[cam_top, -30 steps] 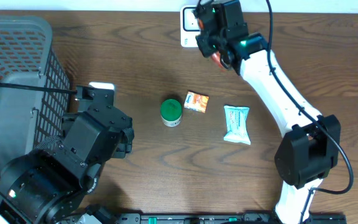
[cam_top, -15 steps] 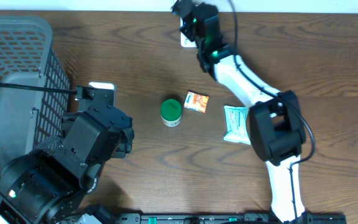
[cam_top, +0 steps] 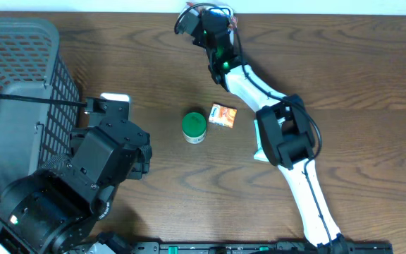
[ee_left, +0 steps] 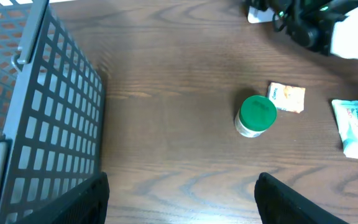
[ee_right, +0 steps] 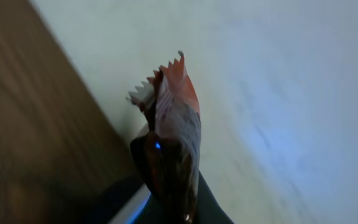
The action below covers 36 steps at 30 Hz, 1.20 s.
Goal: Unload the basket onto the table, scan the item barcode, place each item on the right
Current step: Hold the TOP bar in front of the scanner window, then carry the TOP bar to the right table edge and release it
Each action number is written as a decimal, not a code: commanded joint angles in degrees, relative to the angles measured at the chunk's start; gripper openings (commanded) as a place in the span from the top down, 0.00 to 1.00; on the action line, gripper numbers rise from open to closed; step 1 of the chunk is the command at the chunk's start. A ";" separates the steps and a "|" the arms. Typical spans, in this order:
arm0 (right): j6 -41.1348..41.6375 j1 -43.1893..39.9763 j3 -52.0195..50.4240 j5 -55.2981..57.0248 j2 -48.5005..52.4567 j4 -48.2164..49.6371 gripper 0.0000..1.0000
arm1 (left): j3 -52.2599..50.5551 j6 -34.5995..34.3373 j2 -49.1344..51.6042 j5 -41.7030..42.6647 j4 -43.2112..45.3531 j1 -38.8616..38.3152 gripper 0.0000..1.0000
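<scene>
So the whole surface (cam_top: 372, 85) is dark brown wood-look with big wavy grain, pretty matte, and the light is soft and even with only faint shadows on it. Along the far edge there's a thin pale strip (cam_top: 330, 5) where the wood ends. In the right wrist view an off-white expanse (ee_right: 278, 93) fills most of the shot, blurry and slightly bluish, can't tell if it's wall or floor.

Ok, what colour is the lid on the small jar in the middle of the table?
Green; the left wrist view shows the lid best.
</scene>
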 commanded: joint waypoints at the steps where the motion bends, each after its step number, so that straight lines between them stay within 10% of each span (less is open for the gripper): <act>1: -7.21 0.85 2.40 -0.96 1.70 -2.64 0.99 | 0.55 -0.72 -0.04 -0.76 -0.24 0.20 0.25; 14: 0.20 2.23 2.40 -3.08 -3.02 -16.11 0.99 | 0.55 -0.72 -0.04 -0.76 -0.24 0.20 0.25; 36: 38.32 -9.05 2.38 15.85 -29.09 -76.35 0.99 | 0.55 -0.70 -0.04 -0.76 -0.26 0.20 0.25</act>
